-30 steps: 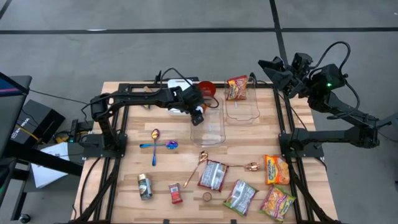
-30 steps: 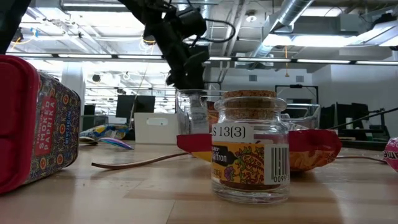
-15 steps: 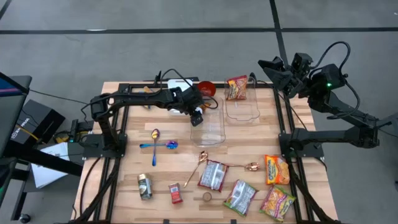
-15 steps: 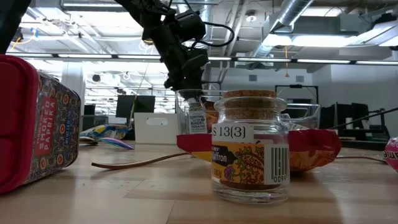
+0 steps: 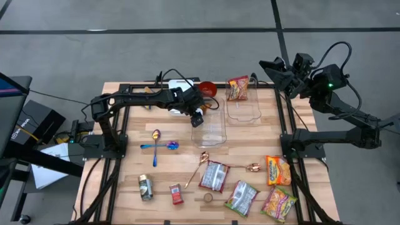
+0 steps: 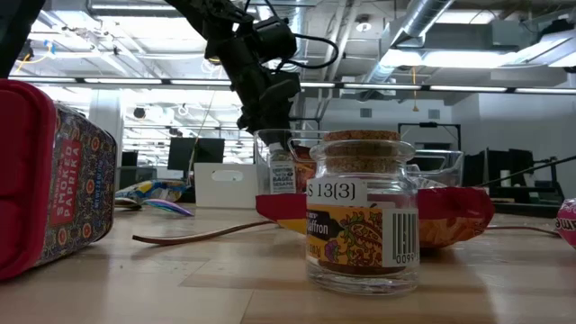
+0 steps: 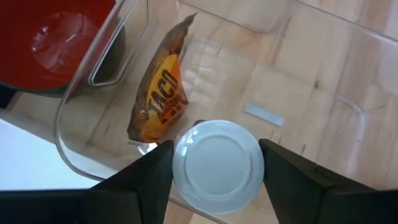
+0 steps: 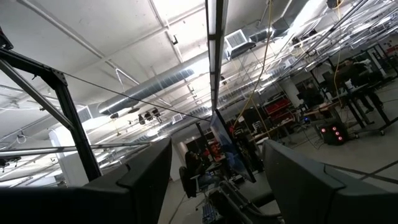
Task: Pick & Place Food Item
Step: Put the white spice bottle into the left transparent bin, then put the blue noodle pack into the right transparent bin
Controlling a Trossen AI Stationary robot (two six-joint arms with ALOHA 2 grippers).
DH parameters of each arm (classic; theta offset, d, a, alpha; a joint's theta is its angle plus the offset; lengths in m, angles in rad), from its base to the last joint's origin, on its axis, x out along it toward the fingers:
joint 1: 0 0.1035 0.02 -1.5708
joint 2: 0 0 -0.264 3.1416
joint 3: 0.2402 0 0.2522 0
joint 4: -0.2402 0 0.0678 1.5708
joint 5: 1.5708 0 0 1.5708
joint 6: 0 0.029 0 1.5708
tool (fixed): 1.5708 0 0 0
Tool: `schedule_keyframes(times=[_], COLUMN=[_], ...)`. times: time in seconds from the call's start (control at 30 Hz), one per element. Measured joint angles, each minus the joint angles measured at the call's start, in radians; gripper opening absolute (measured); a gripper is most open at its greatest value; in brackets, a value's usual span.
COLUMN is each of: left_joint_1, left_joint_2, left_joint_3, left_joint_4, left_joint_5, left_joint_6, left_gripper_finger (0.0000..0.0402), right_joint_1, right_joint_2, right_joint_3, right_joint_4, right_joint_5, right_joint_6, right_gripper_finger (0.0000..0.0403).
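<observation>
standing at the desk's [image 5: 125, 187] near edge is a cork-topped spice jar [image 6: 363, 212]. farther in, the left pincer [image 5: 199, 115] hangs above a clear bin [image 5: 209, 128], fingers parted around a white-lidded jar [image 7: 217, 163] inside it, beside a taco seasoning packet [image 7: 160, 93]. the right pincer [image 5: 269, 65] waits raised past the far right corner, parted wide.
</observation>
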Motion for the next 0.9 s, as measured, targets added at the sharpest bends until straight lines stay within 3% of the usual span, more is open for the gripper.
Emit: schedule_keyframes(times=[0.5, 0.9], left_joint_1=[0.0, -0.037], left_joint_2=[-0.016, -0.299], left_joint_3=[0.0, 0.0], left_joint_4=[0.061, 0.147], left_joint_5=[-0.082, -0.088], left_joint_6=[0.001, -0.02], left_gripper_finger=[0.0256, 0.0257], right_joint_1=[0.0, 0.001], right_joint_2=[0.0, 0.0], right_joint_3=[0.0, 0.0], right_joint_4=[0.0, 0.075], right_joint_5=[0.0, 0.052], right_joint_6=[0.0, 0.025], right_gripper_finger=[0.0244, 0.0244])
